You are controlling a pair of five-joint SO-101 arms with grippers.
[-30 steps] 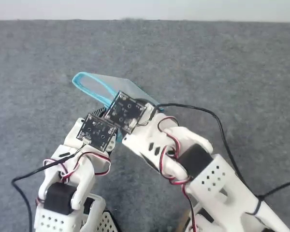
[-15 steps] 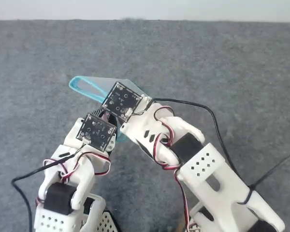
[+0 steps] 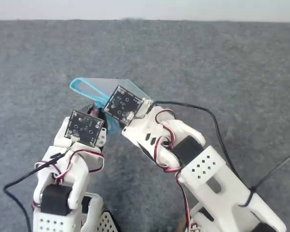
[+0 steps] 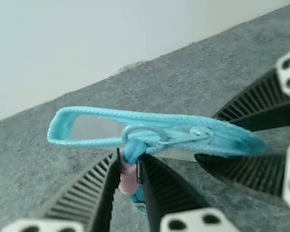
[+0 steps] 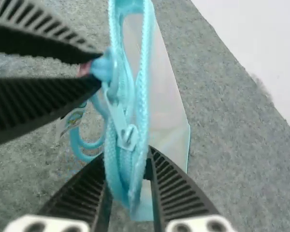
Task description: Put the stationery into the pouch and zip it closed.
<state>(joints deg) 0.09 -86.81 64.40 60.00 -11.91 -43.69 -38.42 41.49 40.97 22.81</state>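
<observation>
1. Since half a second back, the left arm (image 3: 63, 188) is swinging its wrist outward, away from the right arm (image 3: 208, 169). The right arm and the clear plastic pouch (image 3: 127, 88) with turquoise zip tape are keeping roughly their places.
2. Nearest in the high view, both arms are rising from the near edge and leaning in toward the pouch, with their wrists side by side.
3. The left gripper (image 4: 128, 162) is pressing its black ribbed fingers together on a turquoise pull tab (image 4: 131, 147) at the zip. A small pink bit is showing between the fingers, too little of it to tell what it is.
4. The right gripper (image 5: 127, 162) is pinching the pouch's zip edge at the end nearest its own arm, with a finger on each side of the tape.
5. The pouch is standing on edge between the two grippers with its zip uppermost. Whether its lower edge is touching the table cannot be told.
6. A turquoise slider (image 5: 127, 134) is sitting just beyond the right gripper's fingertips. Past it, toward the far end, the two zip tapes are standing apart.
7. A turquoise cord loop (image 5: 82, 142) is hanging beside the pouch, below the left gripper's fingers.
8. Farther out, grey carpet-like table cover (image 3: 232, 58) is stretching away to a pale wall (image 4: 87, 38).
</observation>
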